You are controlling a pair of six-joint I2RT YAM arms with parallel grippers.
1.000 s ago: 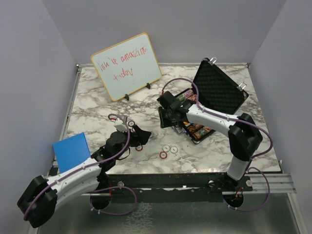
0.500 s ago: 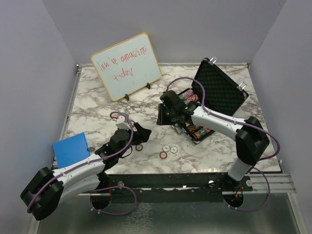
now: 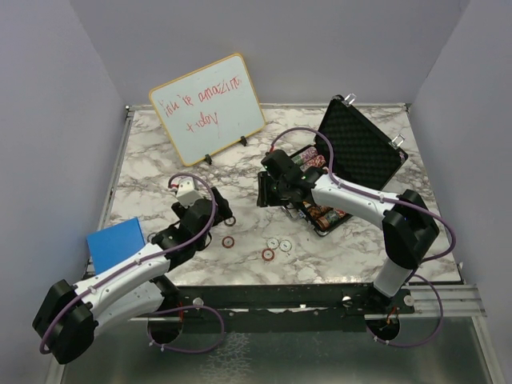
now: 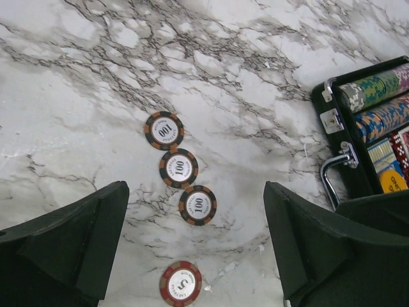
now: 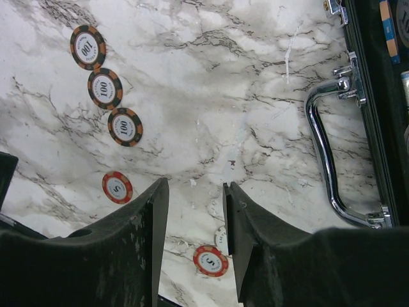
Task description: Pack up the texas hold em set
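Three black-and-orange chips [image 4: 179,167] marked "100" and two red chips [image 4: 181,283] marked "5", legible only from the wrists. Overhead: open briefcase [image 3: 360,148] at two o'clock, whiteboard [image 3: 208,108] at eleven, red scrawl unreadable. Left gripper [image 4: 195,188] spread wide, empty. Right gripper [image 5: 195,185] part-open, gripping nothing.
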